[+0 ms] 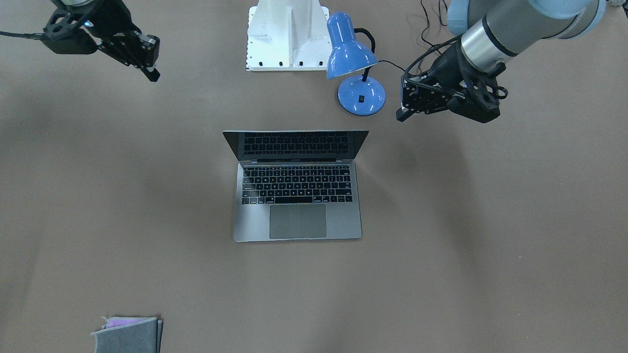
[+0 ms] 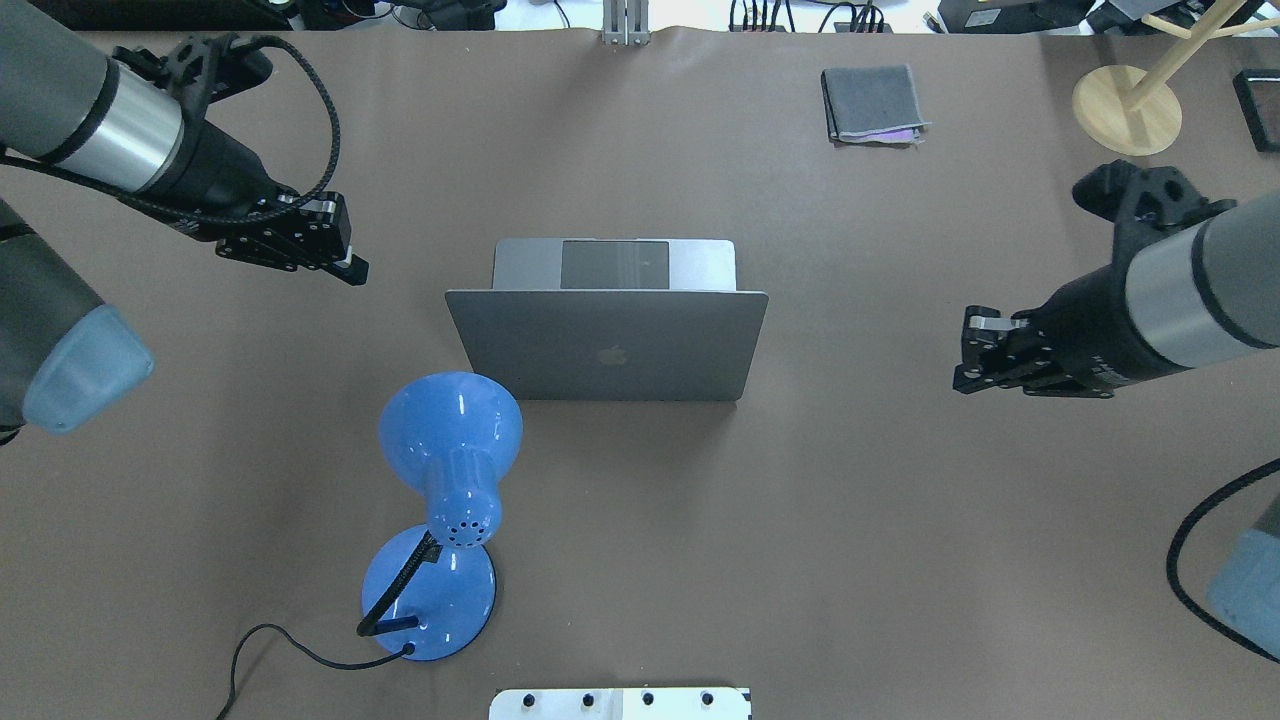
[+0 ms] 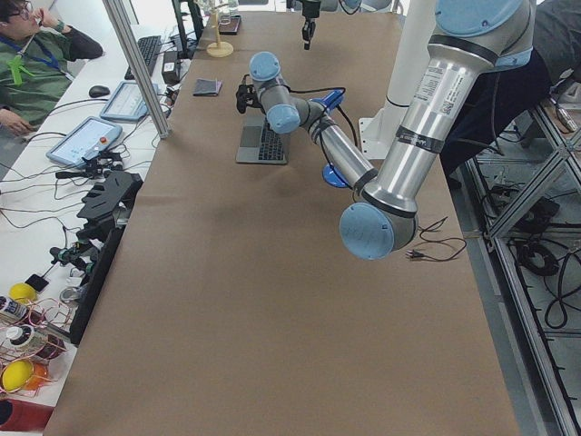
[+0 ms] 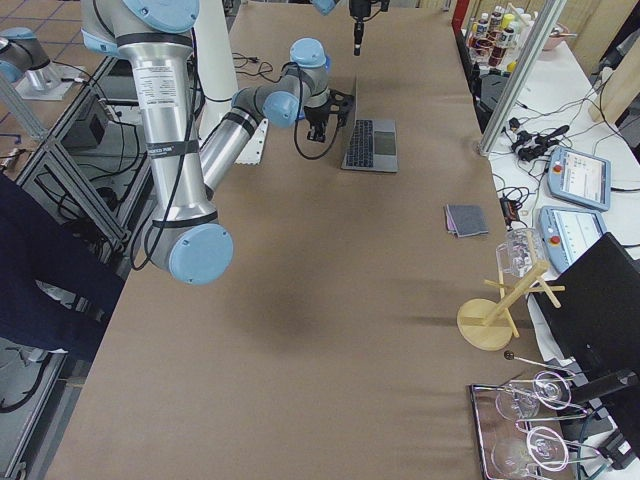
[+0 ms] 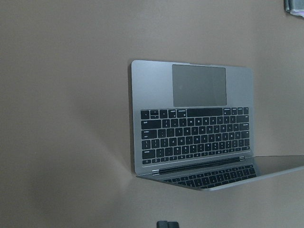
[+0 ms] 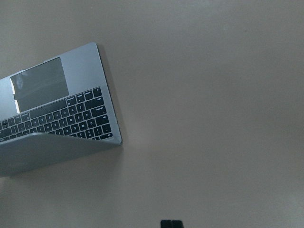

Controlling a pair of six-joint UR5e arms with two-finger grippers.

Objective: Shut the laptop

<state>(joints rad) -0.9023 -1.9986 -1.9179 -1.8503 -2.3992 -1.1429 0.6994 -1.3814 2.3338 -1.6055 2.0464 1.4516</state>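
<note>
The space-grey laptop (image 1: 299, 215) stands open in the middle of the brown table, its lid (image 2: 606, 345) upright with the logo facing the robot. It also shows in the left wrist view (image 5: 190, 95) and the right wrist view (image 6: 61, 109). My left gripper (image 2: 352, 268) hovers beside the laptop's left side, apart from it, fingers together and empty. It also shows in the front-facing view (image 1: 400, 116). My right gripper (image 2: 965, 378) hovers well off the laptop's right side, fingers together and empty. It also shows in the front-facing view (image 1: 153, 74).
A blue desk lamp (image 2: 450, 440) with a black cord stands close behind the lid on the left-arm side. A folded grey cloth (image 2: 870, 100) lies at the far edge. A wooden stand (image 2: 1125, 105) is at the far right. The white robot mount (image 1: 287, 37) is at the near edge.
</note>
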